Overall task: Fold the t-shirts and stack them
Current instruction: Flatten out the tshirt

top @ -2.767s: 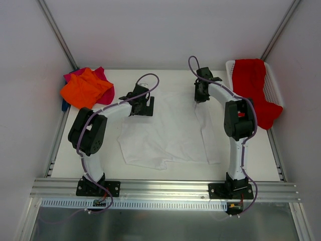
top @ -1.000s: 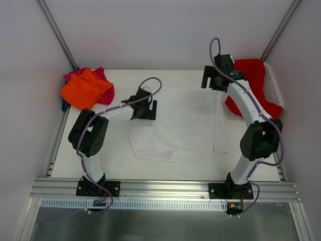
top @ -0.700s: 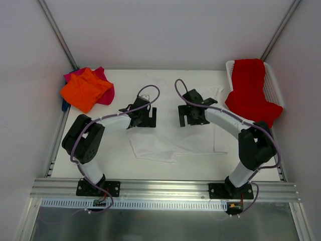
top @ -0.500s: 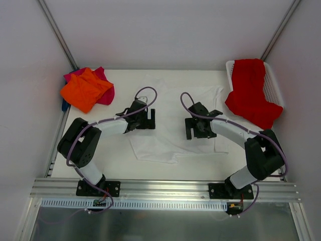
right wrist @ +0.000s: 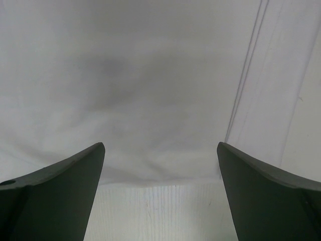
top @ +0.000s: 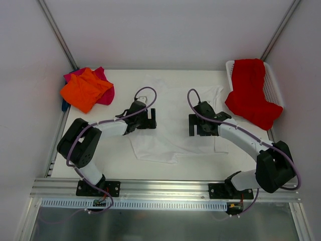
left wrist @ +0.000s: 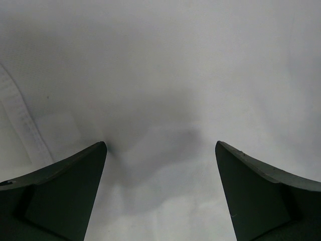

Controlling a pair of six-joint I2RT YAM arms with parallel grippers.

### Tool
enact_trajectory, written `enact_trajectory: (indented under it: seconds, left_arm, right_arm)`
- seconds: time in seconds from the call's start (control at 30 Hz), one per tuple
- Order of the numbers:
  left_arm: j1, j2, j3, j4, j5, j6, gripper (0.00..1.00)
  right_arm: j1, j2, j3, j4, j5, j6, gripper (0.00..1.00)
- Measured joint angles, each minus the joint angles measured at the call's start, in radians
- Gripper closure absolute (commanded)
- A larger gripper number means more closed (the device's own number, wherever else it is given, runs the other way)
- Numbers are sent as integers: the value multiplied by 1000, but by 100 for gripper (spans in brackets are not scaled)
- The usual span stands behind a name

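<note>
A white t-shirt (top: 173, 103) lies spread flat in the middle of the table. My left gripper (top: 146, 120) is low over its left side, open, with only white cloth (left wrist: 165, 75) and a hem (left wrist: 20, 120) beneath its fingers (left wrist: 60, 193). My right gripper (top: 197, 125) is open over the shirt's right part, its fingers (right wrist: 273, 196) straddling a cloth edge (right wrist: 150, 173) with bare table (right wrist: 160, 213) in front. An orange t-shirt (top: 85, 90) lies on a magenta one (top: 104, 83) at the back left, with something blue (top: 64, 105) under them. A red t-shirt (top: 251, 93) hangs over the basket.
The white mesh basket (top: 273, 85) stands at the back right corner. Metal rails run along the table's left edge (top: 57, 135) and near edge (top: 165, 188). White walls close in the back and both sides.
My right arm has swung from the back right near the basket to the middle, down over the white shirt. My left gripper has shifted only slightly. The left gripper stayed open; the right one has opened.
</note>
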Motion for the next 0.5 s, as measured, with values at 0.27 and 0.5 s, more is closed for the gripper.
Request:
enact_trajectory:
  seconds: [0.27, 0.5]
  left_arm:
    - [71, -4, -10, 5, -2, -8, 7]
    - [157, -36, -33, -28, -46, -89, 7]
  right_arm:
    - [-8, -57, 0, -22, 31, -8, 1]
    - [-34, -84, 0, -35, 41, -19, 1]
